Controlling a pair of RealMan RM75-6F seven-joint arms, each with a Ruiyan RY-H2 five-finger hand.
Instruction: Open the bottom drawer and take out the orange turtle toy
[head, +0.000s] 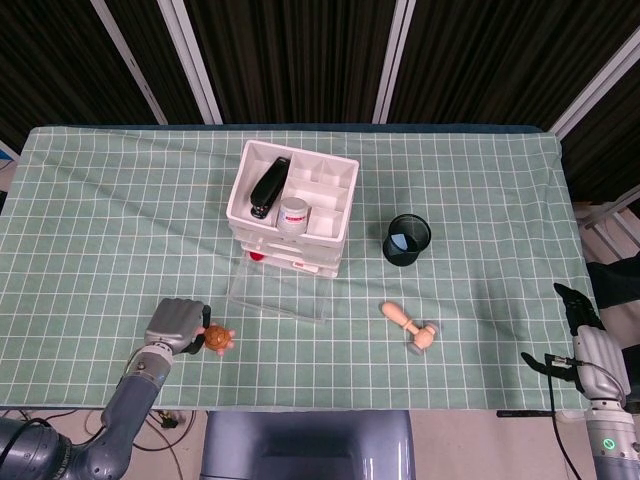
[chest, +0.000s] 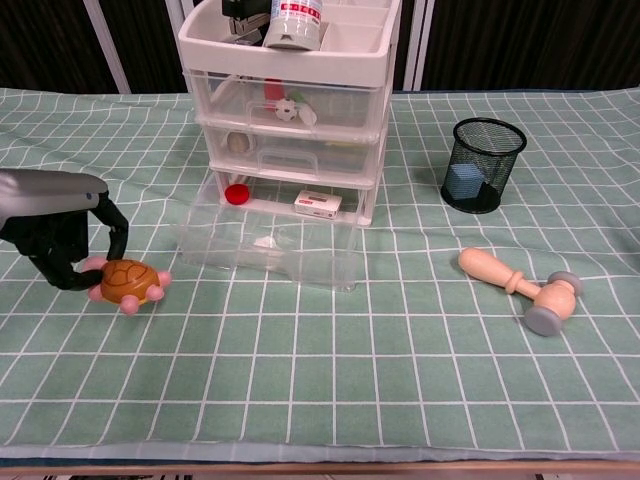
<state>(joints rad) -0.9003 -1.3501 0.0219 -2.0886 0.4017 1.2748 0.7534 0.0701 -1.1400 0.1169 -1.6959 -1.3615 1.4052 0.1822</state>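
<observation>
The orange turtle toy (chest: 128, 283) (head: 219, 340) is low over the green cloth, left of the drawer unit, and my left hand (chest: 62, 238) (head: 174, 325) grips it from its left side. Whether the toy touches the cloth I cannot tell. The clear bottom drawer (chest: 268, 250) (head: 277, 296) stands pulled out in front of the white drawer unit (chest: 290, 110) (head: 293, 205). My right hand (head: 588, 345) shows only in the head view, at the table's right front corner, fingers apart and holding nothing.
A wooden mallet (chest: 518, 289) lies right of the drawer. A black mesh cup (chest: 483, 164) stands further back. The unit's top tray holds a stapler (head: 268, 187) and a small jar (head: 294, 214). A red item (chest: 235, 194) and a small box (chest: 318, 204) lie at the open drawer's back.
</observation>
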